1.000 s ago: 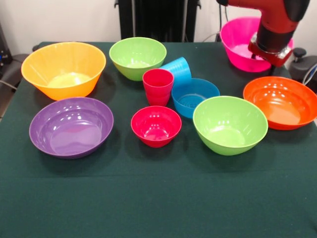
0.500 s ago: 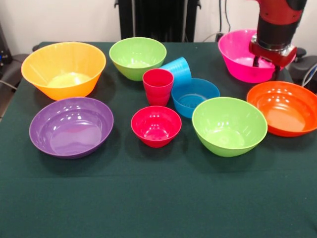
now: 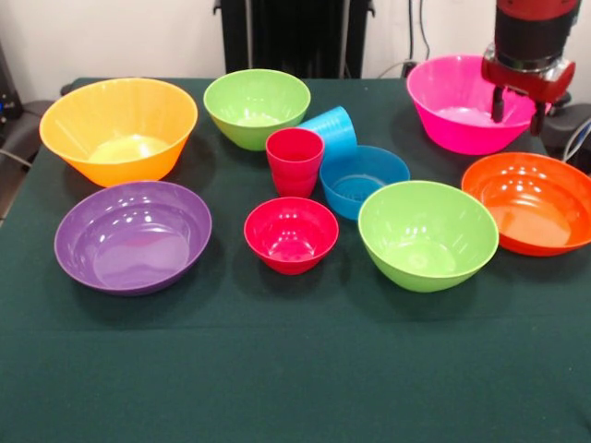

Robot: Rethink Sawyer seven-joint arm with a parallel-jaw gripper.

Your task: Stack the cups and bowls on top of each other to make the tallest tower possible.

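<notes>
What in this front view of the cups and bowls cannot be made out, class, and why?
- Sky-blue cup: its lower part is hidden behind the red cup and the small blue bowl.
- Arm: cut off by the top edge above the gripper.
- Pink bowl: its right rim is covered by the gripper.

Arm (image 3: 536,37) cut off at top edge, sky-blue cup (image 3: 332,129) partly hidden behind red cup (image 3: 295,161)

A thick red robot arm (image 3: 536,18) with a black banded wrist section, ending in a red flanged plate — two short black gripper fingers (image 3: 500,103) below it.
</notes>
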